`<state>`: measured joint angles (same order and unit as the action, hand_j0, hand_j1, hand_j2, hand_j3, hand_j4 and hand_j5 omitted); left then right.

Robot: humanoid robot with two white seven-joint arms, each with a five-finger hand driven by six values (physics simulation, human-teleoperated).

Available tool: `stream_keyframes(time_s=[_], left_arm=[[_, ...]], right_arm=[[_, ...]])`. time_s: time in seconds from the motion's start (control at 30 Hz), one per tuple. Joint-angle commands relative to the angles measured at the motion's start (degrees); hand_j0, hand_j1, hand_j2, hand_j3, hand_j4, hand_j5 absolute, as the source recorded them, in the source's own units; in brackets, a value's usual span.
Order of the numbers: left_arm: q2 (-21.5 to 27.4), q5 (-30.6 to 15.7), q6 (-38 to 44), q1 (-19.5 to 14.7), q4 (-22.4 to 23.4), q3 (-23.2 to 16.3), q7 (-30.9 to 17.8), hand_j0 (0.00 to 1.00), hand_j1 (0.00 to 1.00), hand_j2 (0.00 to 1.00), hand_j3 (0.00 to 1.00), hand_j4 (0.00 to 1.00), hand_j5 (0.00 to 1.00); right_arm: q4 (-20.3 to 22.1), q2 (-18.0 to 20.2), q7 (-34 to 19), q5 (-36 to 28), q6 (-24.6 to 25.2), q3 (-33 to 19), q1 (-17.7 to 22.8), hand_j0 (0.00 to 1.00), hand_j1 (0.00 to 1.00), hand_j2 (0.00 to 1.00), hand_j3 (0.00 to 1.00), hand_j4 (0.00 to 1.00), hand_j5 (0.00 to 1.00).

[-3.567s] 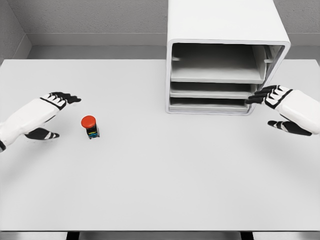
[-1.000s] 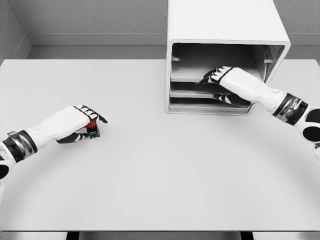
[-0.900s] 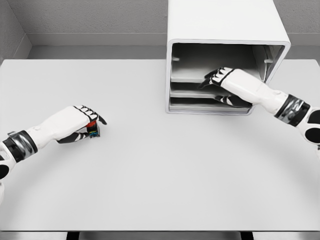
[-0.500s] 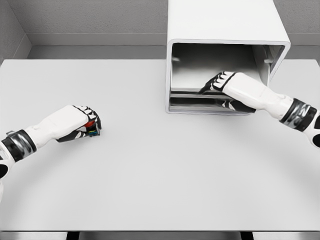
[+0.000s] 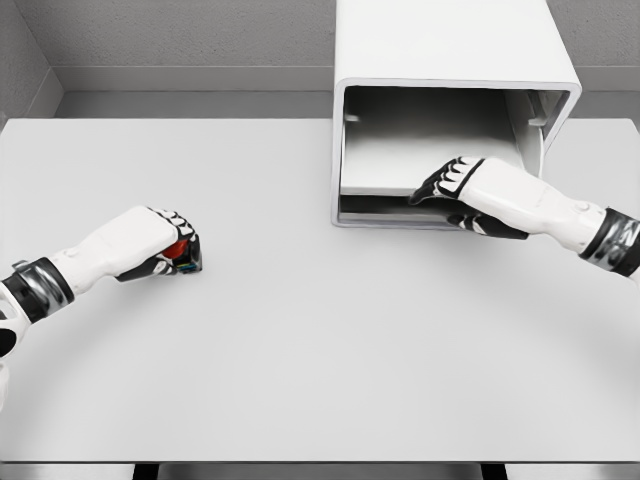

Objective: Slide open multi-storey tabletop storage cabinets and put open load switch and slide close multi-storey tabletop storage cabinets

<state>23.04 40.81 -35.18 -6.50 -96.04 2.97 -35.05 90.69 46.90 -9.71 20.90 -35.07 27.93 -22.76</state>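
Observation:
The load switch (image 5: 179, 251), a small dark block with a red button, stands on the white table (image 5: 320, 350) at the left. My left hand (image 5: 170, 256) is curled around it, so only a bit of red and the coloured side show. The white multi-storey cabinet (image 5: 450, 50) stands at the back right. Its upper tray (image 5: 420, 160) is slid forward to the cabinet's front. My right hand (image 5: 455, 205) grips that tray's front edge, fingers on top and thumb beneath. The lower trays are mostly hidden under it.
A grey wall (image 5: 180, 40) runs behind the table, with a corner at the far left. The table's near edge (image 5: 320, 462) lies along the bottom of the view.
My right hand has drawn the upper tray forward, toward the cabinet's front. My left hand has closed its fingers around the load switch, which has not shifted on the table.

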Motion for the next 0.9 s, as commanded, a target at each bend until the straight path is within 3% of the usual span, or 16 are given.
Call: stream_keyframes(time_s=[0.0, 0.3, 0.8, 0.87], left_arm=[[-0.2, -0.5, 0.2, 0.0, -1.5, 0.4, 0.0, 0.33, 0.33, 0.33, 0.33, 0.33, 0.33], [-0.2, -0.6, 0.2, 0.0, -2.4, 1.9, 0.0, 0.33, 0.33, 0.33, 0.33, 0.33, 0.33], [-1.1, -0.6, 0.2, 0.0, -6.3, 2.3, 0.0, 0.33, 0.33, 0.33, 0.33, 0.33, 0.33], [-1.1, -0.6, 0.2, 0.0, -6.6, 2.3, 0.0, 0.33, 0.33, 0.33, 0.33, 0.33, 0.33]], right_arm=[[0.3, 0.6, 0.0, -0.9, 0.1, -0.1, 0.0, 0.72, 0.72, 0.72, 0.72, 0.72, 0.72], [4.1, 3.6, 0.1, -1.6, 0.1, -0.2, 1.9, 0.72, 0.72, 0.72, 0.72, 0.72, 0.72], [5.9, 7.2, 0.4, -2.3, 0.1, -1.8, 4.6, 0.73, 0.73, 0.73, 0.73, 0.73, 0.73], [7.8, 7.3, 0.2, -2.2, 0.1, -6.5, 8.5, 0.73, 0.73, 0.73, 0.73, 0.73, 0.73]])
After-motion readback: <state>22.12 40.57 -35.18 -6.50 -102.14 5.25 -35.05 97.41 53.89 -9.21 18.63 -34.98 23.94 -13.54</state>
